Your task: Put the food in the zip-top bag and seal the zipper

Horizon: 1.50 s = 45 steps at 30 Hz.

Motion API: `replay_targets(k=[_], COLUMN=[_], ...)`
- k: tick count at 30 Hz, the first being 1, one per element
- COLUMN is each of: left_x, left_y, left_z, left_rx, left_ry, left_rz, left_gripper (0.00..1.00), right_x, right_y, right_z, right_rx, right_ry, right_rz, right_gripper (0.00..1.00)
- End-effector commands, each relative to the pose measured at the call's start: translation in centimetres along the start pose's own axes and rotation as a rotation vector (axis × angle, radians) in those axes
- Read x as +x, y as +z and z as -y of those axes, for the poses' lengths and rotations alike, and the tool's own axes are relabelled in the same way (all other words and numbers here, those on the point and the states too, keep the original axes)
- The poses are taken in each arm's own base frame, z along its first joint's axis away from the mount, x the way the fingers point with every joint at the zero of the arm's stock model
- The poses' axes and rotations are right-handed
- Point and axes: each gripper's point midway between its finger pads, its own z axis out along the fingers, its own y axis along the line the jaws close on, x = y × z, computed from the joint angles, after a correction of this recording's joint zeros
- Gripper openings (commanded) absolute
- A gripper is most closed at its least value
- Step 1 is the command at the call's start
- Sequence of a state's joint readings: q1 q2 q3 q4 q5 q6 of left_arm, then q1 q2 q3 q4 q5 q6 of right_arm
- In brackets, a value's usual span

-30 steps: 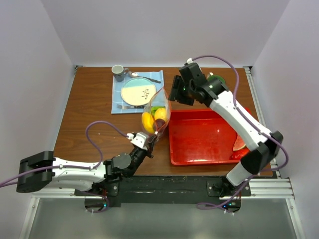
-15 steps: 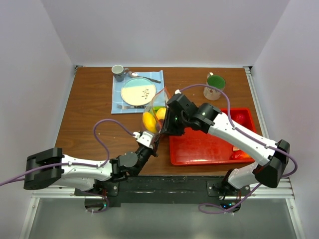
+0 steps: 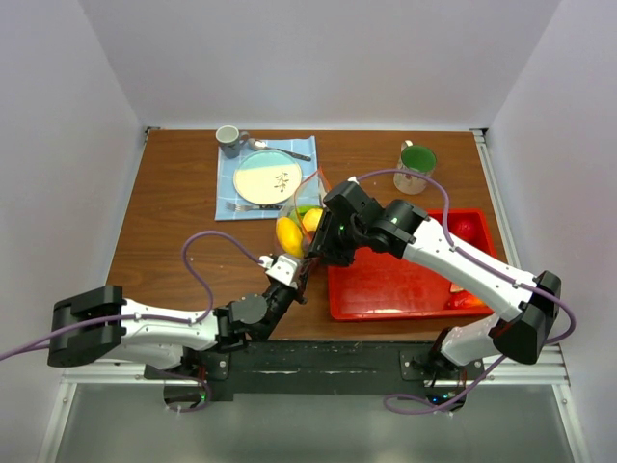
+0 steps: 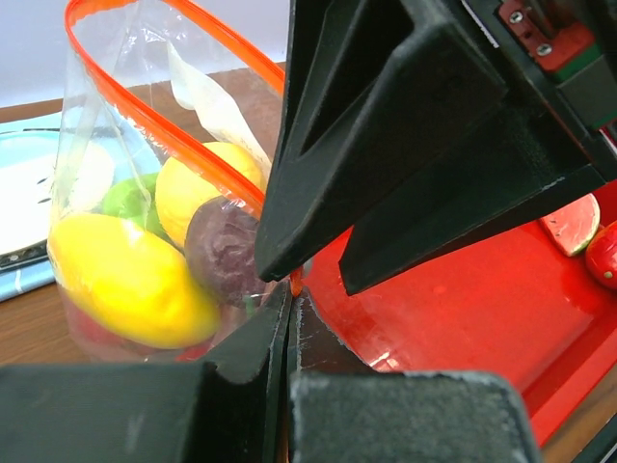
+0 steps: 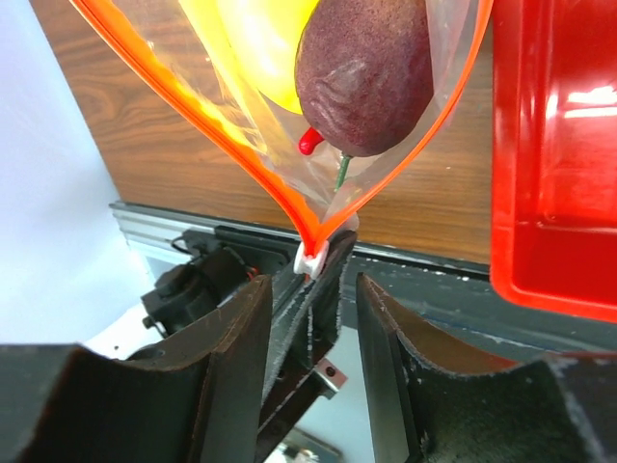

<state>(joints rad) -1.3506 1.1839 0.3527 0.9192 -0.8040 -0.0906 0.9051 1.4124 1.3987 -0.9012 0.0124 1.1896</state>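
The zip-top bag stands upright with its mouth open. Inside it is food: a yellow piece, an orange one, a dark purple one and some green. My left gripper is shut on the near corner of the bag, right at the end of the red zipper. A small white tab sits at that zipper end. My right gripper hangs open over the same corner, its jaws straddling the left gripper's fingers without closing on anything.
A red tray lies right of the bag, holding a watermelon-like slice and a red piece. A green-filled glass cup stands at the back right. A plate on a blue mat and a mug sit behind the bag.
The right arm swung from near the green cup down to the bag's near corner, and its jaws narrowed. The left gripper stayed shut on the bag, shifting slightly.
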Motion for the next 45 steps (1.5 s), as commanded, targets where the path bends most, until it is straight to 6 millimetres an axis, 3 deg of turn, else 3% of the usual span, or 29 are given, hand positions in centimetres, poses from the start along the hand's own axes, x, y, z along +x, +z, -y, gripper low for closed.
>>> replay_targets(k=[1,11,20,33,40,45], left_x=[-2.8,-2.8,-2.8,-3.0,-3.0,-3.1], left_y=[0.7,0.6,0.4,0.4,0.4,0.0], left_z=[0.9,1.0,0.9,1.0,0.6,0.4], left_rx=[0.005,0.016,0.024,0.025,0.002,0.007], left_ry=[-0.060,-0.059,-0.059,-0.056,-0.068,-0.076], left_rz=[0.074,0.071,0.073,0.076,0.078,0.082], left_gripper=[0.00,0.00,0.00,0.00,0.00,0.00], right_x=[-0.8,-1.0,-2.1,-2.1,-2.5,-4.0], right_y=[-1.1,-0.6,-0.1,0.9,1.0,1.1], right_z=[-1.2,-0.8,-0.5,-0.5,-0.1,1.0], right_rx=[-0.049,-0.025,-0.007,0.000,0.013,0.036], right_ry=[0.065,0.094,0.103,0.087,0.086,0.094], right_rz=[0.043,0.047,0.068,0.034,0.042,0.068], right_gripper=[0.43,0.30,0.26,0.23,0.09,0.07])
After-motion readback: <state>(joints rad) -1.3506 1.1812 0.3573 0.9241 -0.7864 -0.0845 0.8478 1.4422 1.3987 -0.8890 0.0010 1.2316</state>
